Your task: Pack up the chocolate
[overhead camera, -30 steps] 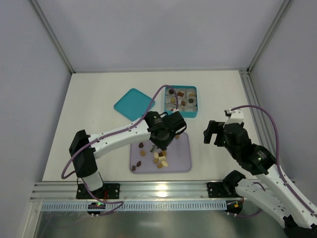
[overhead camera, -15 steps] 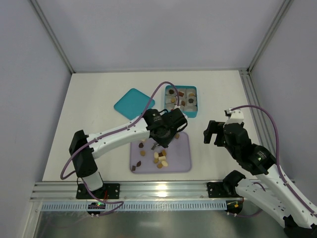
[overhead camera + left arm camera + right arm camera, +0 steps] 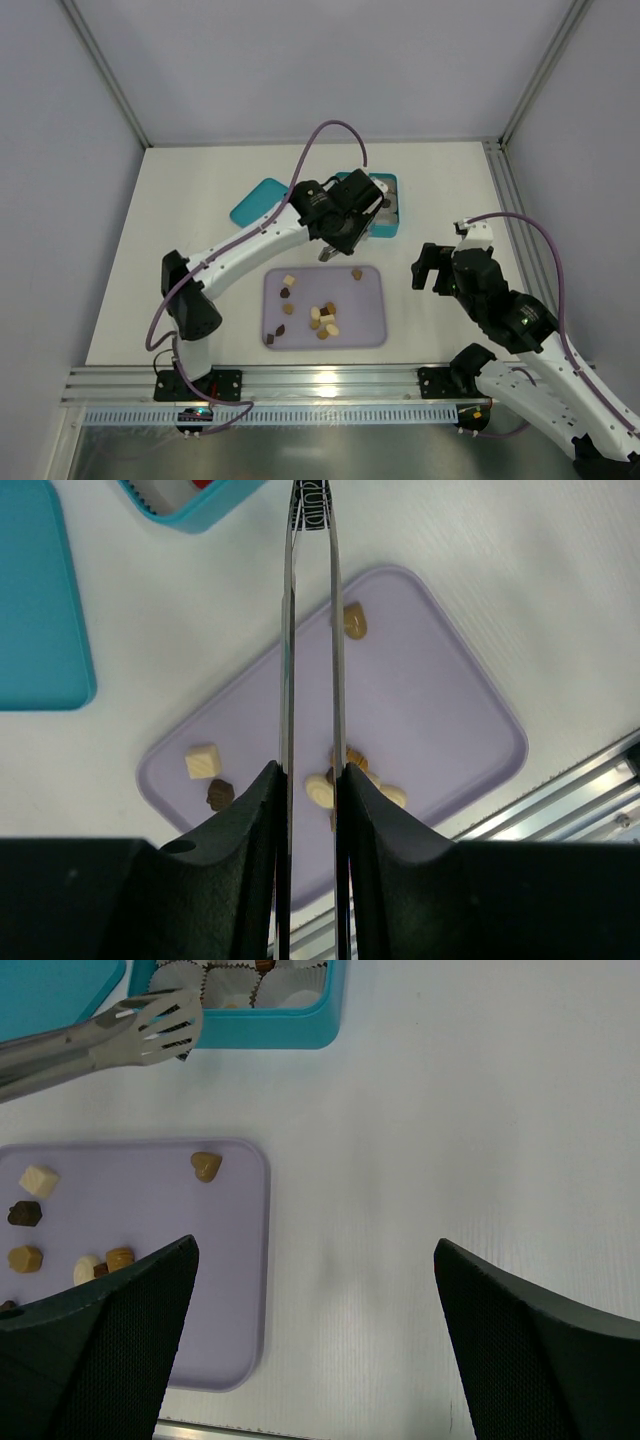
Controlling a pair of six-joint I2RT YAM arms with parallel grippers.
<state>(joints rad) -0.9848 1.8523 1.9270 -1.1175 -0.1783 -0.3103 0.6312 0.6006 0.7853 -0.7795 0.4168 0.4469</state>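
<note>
Most of the chocolate (image 3: 322, 318) lies loose on the lilac tray (image 3: 372, 330), a few pieces already in the teal box (image 3: 300, 1035), and the left hand (image 3: 308, 800), clenched on tongs (image 3: 150, 1030), holds their tips beside that box, probably for a drop-off, while the right hand (image 3: 315, 1260), spread empty, waits clear aside

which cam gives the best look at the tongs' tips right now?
Right wrist: the tongs lie side-on, slotted tips clear near the teal box. Left wrist sees them edge-on, two thin blades. Top external shows only a sliver poking out beneath the left arm.
</note>
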